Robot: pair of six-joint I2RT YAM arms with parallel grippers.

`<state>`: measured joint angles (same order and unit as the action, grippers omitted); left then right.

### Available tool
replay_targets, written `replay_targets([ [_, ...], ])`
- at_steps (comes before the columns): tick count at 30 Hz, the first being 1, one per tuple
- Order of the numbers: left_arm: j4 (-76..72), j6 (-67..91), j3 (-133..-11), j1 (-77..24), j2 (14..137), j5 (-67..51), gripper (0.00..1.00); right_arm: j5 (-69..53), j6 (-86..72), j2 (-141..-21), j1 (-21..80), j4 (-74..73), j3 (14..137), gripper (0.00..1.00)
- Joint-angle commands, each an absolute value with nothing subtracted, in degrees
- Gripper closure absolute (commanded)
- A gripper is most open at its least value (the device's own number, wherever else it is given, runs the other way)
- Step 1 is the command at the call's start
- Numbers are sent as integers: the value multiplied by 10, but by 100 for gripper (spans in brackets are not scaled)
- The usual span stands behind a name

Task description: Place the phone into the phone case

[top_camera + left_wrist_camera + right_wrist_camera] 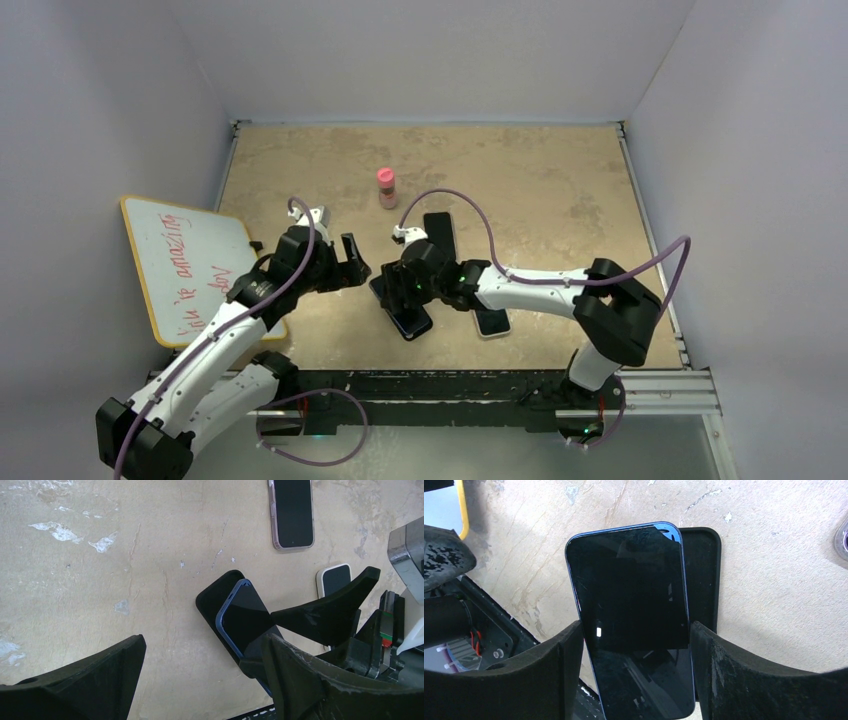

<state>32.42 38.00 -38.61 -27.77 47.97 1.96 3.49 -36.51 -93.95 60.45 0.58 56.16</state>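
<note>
R hand (636, 642) pinches phone (629, 605) by its sides, skewed over black case (705, 575) at near-centre tabletop (774, 605), L hand (204, 645) spread just left: square edges w/ case rim, then press down.

Looks down on a beige table (100, 595) scuffed with white marks. Shows the left gripper (200, 677) spread wide in the foreground, nothing between its black fingers (85, 685). Finds the phone (245, 617), blue-rimmed and dark screen up, lying askew over the black case (214, 600), whose far edge and corner peek out. Catches the right gripper (280, 640) closed on the phone's near end, a finger at each long edge. Picks out a second phone (293, 512) flat at the top, well apart, and a white-rimmed device (334, 577) partly hidden behind a finger.
</note>
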Motion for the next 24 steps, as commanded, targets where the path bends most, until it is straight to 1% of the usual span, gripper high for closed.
replay_targets([
  [1, 302, 388, -390, -275, 480, 11, 11, 40, -379, -916, 608, 34, 551, 36],
  [4, 301, 388, -391, -275, 482, 11, 11, 38, -400, -928, 608, 44, 540, 39],
  [8, 302, 389, -391, -275, 480, 10, 11, 43, -393, -953, 608, 62, 549, 38],
  [13, 302, 389, -389, -275, 478, 9, 11, 53, -399, -964, 608, 66, 548, 32],
  [17, 302, 387, -385, -275, 475, 10, 11, 64, -405, -968, 608, 69, 543, 30],
  [22, 286, 393, -373, -275, 482, -8, 11, 65, -402, -979, 608, 61, 550, 21],
  [24, 285, 392, -373, -275, 494, -21, 11, 66, -405, -975, 608, 59, 549, 20],
])
